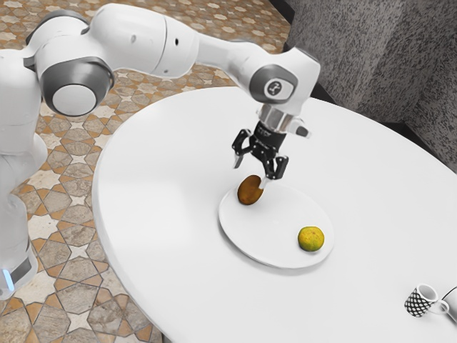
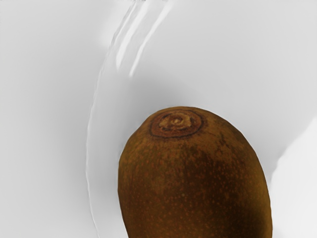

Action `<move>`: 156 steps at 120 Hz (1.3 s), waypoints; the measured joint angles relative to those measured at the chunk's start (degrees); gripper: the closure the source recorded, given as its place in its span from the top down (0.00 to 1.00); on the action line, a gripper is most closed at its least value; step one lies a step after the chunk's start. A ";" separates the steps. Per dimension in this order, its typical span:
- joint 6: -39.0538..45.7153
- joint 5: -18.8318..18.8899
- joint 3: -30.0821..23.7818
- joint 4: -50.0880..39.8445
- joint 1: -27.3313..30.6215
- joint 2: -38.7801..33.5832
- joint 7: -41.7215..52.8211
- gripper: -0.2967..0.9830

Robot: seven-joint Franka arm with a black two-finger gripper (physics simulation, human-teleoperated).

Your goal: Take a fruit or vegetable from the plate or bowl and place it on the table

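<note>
The kiwi lies on the plate, close to the rim, its long axis running in the exterior view from upper right to lower left. The gripper is just above it, its fingers set wide and holding nothing, and the line between them runs roughly across that long axis. That looks right for closing on the kiwi's sides rather than its ends (one finger overlaps its edge in the exterior view; I cannot tell if they touch). The arm reaches in from the exterior view's left, elbow high, the hand angled down. I judge the step as lining up; a short drop comes next, then the squeeze. A rounded skin could roll. The yellow-green fruit sits farther along the plate, and the bench around it offers bare space for setting down.
</note>
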 joint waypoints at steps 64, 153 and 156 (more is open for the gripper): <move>6.15 -2.92 -0.09 -1.31 -0.30 1.45 -1.43 0.77; 9.56 -4.41 -0.09 -4.97 -1.04 1.75 -2.15 0.52; 9.60 -4.48 -0.09 -4.95 -1.07 1.76 -2.17 0.50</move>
